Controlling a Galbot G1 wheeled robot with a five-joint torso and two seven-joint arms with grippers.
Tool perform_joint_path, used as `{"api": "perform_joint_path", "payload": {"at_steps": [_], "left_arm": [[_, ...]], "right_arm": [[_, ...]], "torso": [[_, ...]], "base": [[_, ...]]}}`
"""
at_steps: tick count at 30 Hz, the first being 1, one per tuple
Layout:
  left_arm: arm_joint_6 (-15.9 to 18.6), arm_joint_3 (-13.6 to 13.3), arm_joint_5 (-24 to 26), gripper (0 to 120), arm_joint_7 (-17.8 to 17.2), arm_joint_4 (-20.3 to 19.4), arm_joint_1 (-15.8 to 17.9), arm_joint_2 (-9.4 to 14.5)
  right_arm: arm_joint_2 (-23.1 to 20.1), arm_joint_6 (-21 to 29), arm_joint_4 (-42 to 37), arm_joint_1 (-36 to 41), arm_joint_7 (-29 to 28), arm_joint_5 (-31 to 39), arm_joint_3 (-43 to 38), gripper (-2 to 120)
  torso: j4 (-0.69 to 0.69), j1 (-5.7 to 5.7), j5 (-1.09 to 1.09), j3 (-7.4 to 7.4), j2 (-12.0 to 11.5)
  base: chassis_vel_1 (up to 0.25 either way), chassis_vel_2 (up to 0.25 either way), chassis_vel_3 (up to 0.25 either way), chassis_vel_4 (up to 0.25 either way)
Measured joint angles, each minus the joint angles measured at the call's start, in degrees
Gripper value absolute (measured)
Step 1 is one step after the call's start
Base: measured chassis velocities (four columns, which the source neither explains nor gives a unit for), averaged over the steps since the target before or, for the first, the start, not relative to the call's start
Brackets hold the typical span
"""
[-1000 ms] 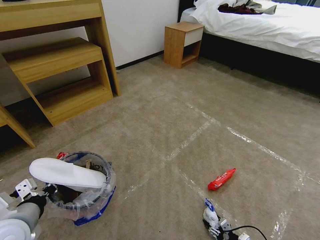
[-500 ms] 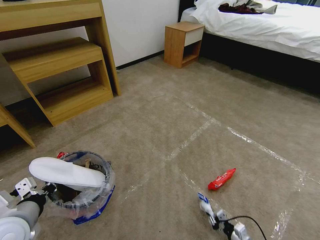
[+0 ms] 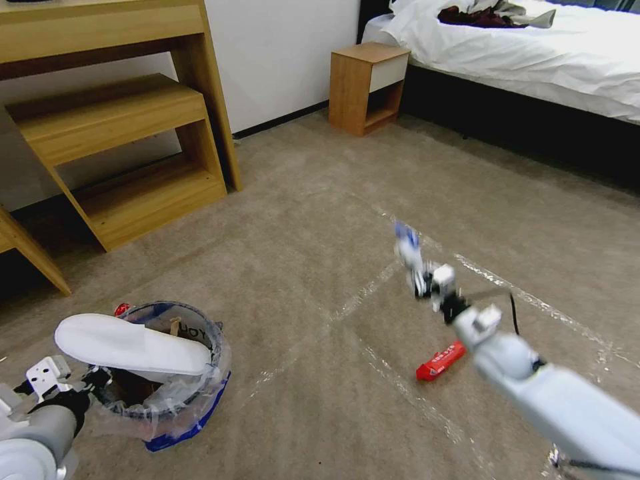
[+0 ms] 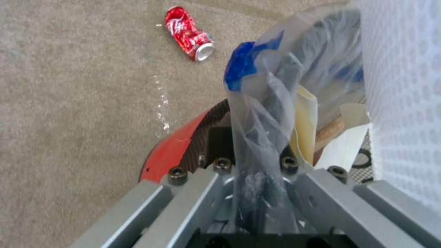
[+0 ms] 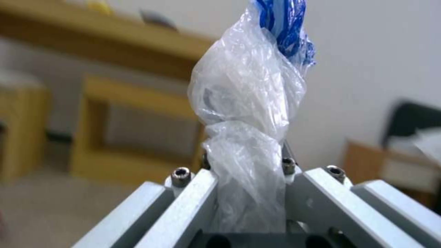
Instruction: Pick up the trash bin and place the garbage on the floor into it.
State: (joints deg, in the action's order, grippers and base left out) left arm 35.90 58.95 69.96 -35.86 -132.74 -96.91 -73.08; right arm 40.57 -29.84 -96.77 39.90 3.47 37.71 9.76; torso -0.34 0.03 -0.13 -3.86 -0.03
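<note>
The right gripper (image 3: 412, 261), pinched on a plastic wad (image 5: 250, 103), hangs well beyond the bin (image 3: 200, 373); the left gripper (image 4: 257, 172) clamps the bin's liner. Carry the wad over the rim, clear of the slipper (image 3: 127, 347), before opening.

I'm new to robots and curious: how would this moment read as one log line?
left gripper: shut on trash bin rim | right gripper: raised, shut on crumpled plastic bag | red wrapper: on floor

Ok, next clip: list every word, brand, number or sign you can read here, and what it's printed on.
"UOY", dark letters inside the trash bin, near its far rim; they may be part of a longer word.
White script on the crushed red can: too distorted to read.
White print on the red wrapper: too small to read.
No other readable text.
</note>
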Motion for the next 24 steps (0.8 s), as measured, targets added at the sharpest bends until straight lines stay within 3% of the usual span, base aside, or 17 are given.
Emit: {"api": "perform_joint_path", "payload": {"at_steps": [5, 13, 18, 24], "left_arm": [[0.03, -0.5, -0.36, 0, 0.08, -0.33, 0.04, -1.02], [0.04, -0.47, -0.58, 0, 0.3, -0.9, -0.42, -1.73], [0.03, -0.55, -0.57, 0, 0.9, -1.01, -0.48, -1.76], [0.01, -0.35, -0.62, 0, 1.3, -1.17, -1.01, -1.66]], "right_arm": [[1.73, 2.19, -5.4, -3.81, 1.67, 1.76, 3.41, 1], [4.01, 2.76, -7.59, -4.73, 7.24, 2.44, 6.72, 1], [5.17, 1.86, -7.48, -7.58, 10.82, 4.78, 10.45, 1], [11.15, 0.4, -2.36, -15.84, 15.14, 5.4, 21.2, 1]], "torso": [[-0.02, 0.0, 0.0, 0.0, 0.0], [-0.03, 0.0, 0.02, 0.0, 0.0], [-0.04, 0.0, 0.01, 0.01, 0.0], [-0.01, 0.0, 0.01, 0.0, 0.0]], "base": [[0.0, 0.0, 0.0, 0.0], [0.0, 0.0, 0.0, 0.0], [0.0, 0.0, 0.0, 0.0], [0.0, 0.0, 0.0, 0.0]]}}
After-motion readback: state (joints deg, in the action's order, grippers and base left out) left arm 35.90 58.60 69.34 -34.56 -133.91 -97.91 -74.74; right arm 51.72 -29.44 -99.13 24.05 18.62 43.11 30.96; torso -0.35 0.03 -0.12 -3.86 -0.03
